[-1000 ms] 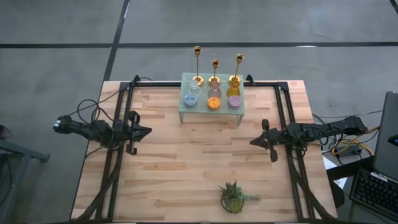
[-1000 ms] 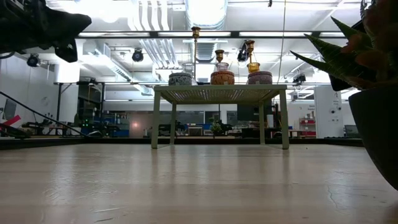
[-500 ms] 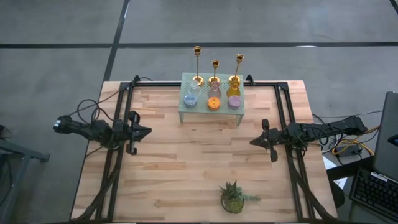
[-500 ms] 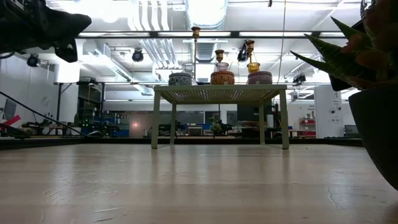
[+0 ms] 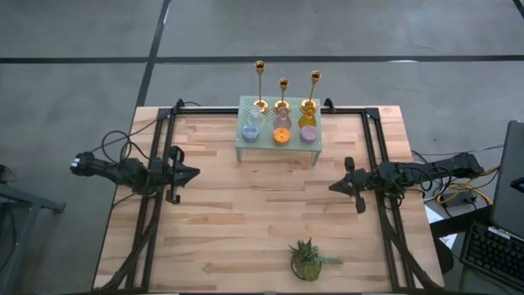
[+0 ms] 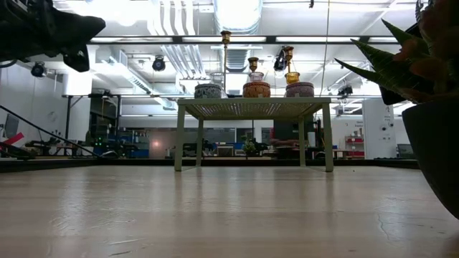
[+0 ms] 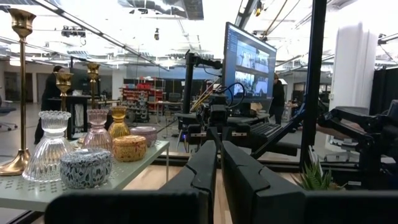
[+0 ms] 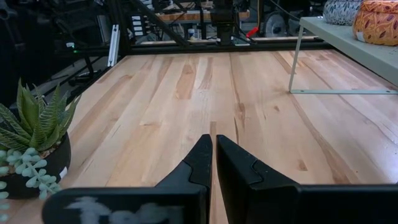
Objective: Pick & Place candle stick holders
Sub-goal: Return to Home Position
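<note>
Flanking tabletop [image 5: 262, 213]: left tool [image 5: 195, 173], right tool [image 5: 332, 187]

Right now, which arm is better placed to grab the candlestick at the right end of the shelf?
Probably right: the right gripper sits nearer that candlestick; the left gripper is farther off.

Bright, even overhead light covers the table [image 5: 246, 205]; the candle stick holders [image 5: 282, 104] glint. From low down, ceiling lights [image 6: 237, 13] glare white, the tabletop carries a pale sheen, and the near potted plant [image 6: 434, 158] stands as a dark silhouette.
</note>
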Tool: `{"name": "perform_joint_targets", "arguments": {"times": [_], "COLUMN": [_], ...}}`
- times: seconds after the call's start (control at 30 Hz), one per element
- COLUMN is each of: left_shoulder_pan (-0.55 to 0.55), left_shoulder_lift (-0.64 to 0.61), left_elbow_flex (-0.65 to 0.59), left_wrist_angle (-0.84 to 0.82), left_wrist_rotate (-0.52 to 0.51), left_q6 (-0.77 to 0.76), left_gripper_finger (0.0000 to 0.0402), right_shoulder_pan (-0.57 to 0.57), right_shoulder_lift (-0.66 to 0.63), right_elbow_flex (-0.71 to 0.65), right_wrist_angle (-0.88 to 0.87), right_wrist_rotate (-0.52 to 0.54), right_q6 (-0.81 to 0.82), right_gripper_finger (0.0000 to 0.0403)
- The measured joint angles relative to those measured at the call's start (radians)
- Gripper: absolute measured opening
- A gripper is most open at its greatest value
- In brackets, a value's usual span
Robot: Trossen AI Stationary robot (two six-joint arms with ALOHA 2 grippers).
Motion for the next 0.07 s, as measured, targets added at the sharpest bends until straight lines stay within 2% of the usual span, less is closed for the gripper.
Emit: {"name": "perform_joint_targets", "arguments": {"times": [0.07], "left_shoulder_pan": [0.000], "left_shoulder_lift": [0.000], "left_elbow_flex": [0.000], "left_wrist_angle": [0.000], "left_wrist_rotate": [0.000], "left_q6": [0.000], "left_gripper_finger": [0.0028], "right_shoulder_pan": [0.000], "right_shoulder_lift": [0.000], "right_elbow_flex": [0.000], "right_wrist_angle": [0.000], "right_wrist_rotate": [0.000], "right_q6": [0.000], "right_gripper_finger": [0.0018]}}
